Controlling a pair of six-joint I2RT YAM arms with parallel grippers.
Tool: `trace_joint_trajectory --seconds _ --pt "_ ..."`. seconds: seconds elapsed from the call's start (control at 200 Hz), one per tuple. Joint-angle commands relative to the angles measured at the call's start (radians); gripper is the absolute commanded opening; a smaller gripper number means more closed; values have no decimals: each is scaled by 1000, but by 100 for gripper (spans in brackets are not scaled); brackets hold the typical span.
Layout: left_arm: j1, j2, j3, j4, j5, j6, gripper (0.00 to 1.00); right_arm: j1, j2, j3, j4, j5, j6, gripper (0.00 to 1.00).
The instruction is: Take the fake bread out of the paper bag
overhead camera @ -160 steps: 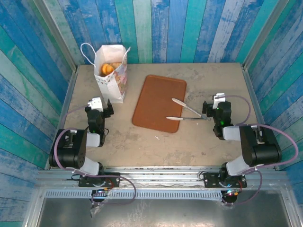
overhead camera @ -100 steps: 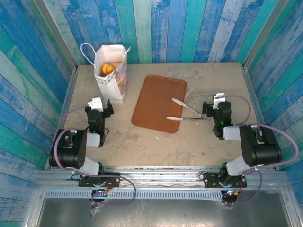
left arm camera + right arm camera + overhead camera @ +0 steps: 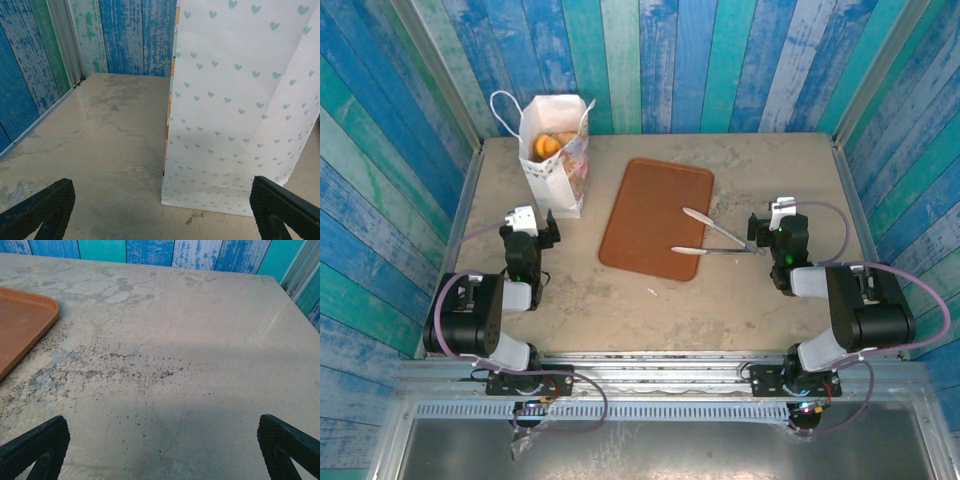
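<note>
Bread (image 3: 548, 146) lay in the bag (image 3: 556, 170); both grippers were empty.
The bag stood upright far left on the bench (image 3: 740, 295), the left gripper (image 3: 541, 224) wide open just before it. The tray (image 3: 655, 215) and tongs (image 3: 716, 238) lay mid-bench, the right gripper (image 3: 771, 222) wide open beside them.

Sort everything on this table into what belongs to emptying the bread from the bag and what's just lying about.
For the job:
- paper bag, standing upright
- fake bread, inside the bag

Lying about:
- brown tray
- metal tongs, tips over the tray's edge
</note>
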Motion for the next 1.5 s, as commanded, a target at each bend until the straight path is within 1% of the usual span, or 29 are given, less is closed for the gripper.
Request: trace_joint_trajectory --seconds 0.0,0.23,0.371,0.436,0.536,0.601,0.656,0.751,0.861,0.997,1.087,1.177,1.262,1.297,1.372,1.498 --pt "-1 18 2 11 1 -5 94 -2 -10 2 7 18 4 100" --pt "-1 13 2 8 1 -5 94 -2 -11 0 8 18 4 100" --pt "-1 -42 3 -38 7 -3 94 -2 -12 1 11 17 5 100" --pt "-1 -81 3 -68 3 -5 94 -2 -29 35 -65 7 3 100" --pt "-1 -164 -11 -112 -22 -18 94 -1 -52 44 -97 8 1 100" --pt "-1 -221 -12 -170 -39 -35 94 -2 -73 39 -107 8 0 100" --pt "-1 -302 -11 -224 -43 -57 94 -2 -99 42 -139 8 -5 100" --pt "-2 -414 -3 -328 -47 -104 94 -2 -152 59 -217 26 -4 100" --pt "-1 -534 -1 -422 -42 -142 94 -2 -212 88 -313 45 35 100" --pt "-1 -648 1 -487 -66 -212 94 -2 -261 158 -478 33 83 100" --pt "-1 -679 16 -530 -64 -292 94 -1 -274 219 -602 -17 74 100" --pt "-1 -674 39 -586 -11 -347 94 0 -264 292 -722 -77 64 100" --pt "-3 -660 48 -617 76 -385 94 0 -241 360 -836 -160 56 100" --pt "-12 -658 48 -634 93 -399 94 0 -228 387 -879 -198 55 100" --pt "-65 -668 46 -682 60 -411 94 0 -202 426 -956 -273 50 100" --pt "-205 -700 37 -755 -25 -394 94 0 -153 481 -1064 -384 26 100"
